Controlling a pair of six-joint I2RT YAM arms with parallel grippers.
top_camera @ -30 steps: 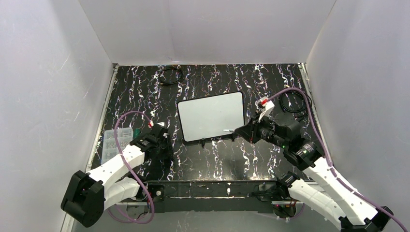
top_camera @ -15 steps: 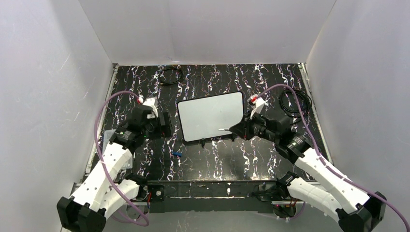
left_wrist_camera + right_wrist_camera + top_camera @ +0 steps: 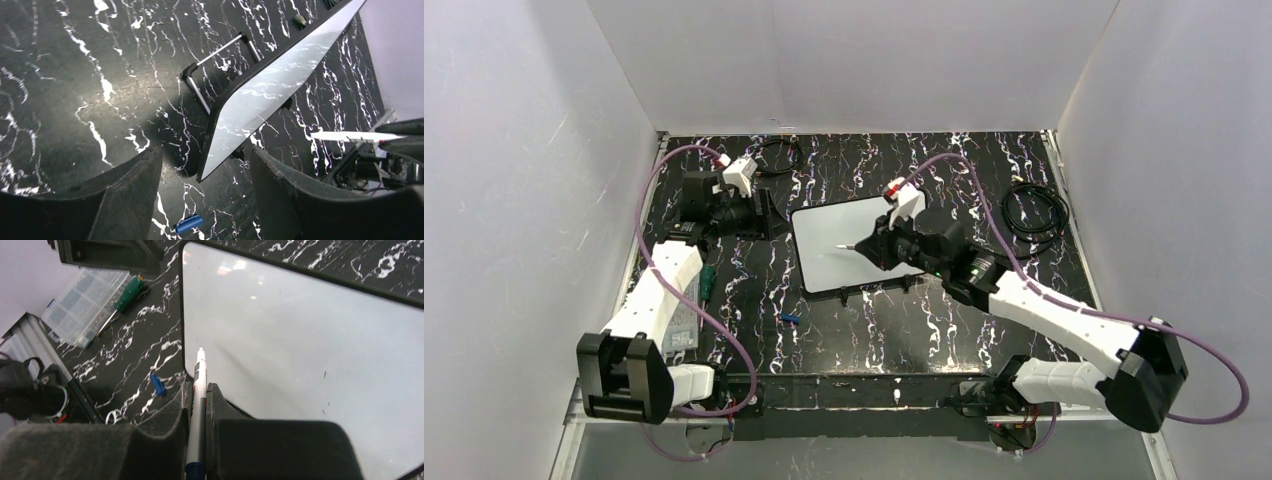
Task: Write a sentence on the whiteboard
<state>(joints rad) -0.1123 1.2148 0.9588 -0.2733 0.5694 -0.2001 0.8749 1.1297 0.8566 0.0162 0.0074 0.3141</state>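
Furthest left of the whiteboard [image 3: 829, 228], and well apart from it, I saw a clear compartment box [image 3: 84, 304] with a green-handled screwdriver [image 3: 708, 283] just on its whiteboard side. Between the screwdriver and the board's left edge lay a band of open marbled table [image 3: 924, 335].

The left gripper [image 3: 774, 217] hung close beside the whiteboard's far-left corner with its jaws spread wide. In its wrist view that rounded corner sat framed between the two fingers, and I could not tell whether either one touched the dark frame. A small blue cap [image 3: 790, 320] lay on the table near the whiteboard's near-left corner, apart from it.

The whiteboard itself lay near the table's middle, its long edges running left to right, with small black clips [image 3: 844, 293] along the near one. Its face looked plain white apart from a few tiny dark specks.

The right gripper [image 3: 200, 390] was over the board's middle, its fingers clamped on a white marker [image 3: 200, 365] that pointed left. The tip sat well in from the left edge, but I could not tell whether it touched the surface.

Right of the whiteboard, open table ran to a coiled black cable [image 3: 1036, 212]. More open table lay on its near side.
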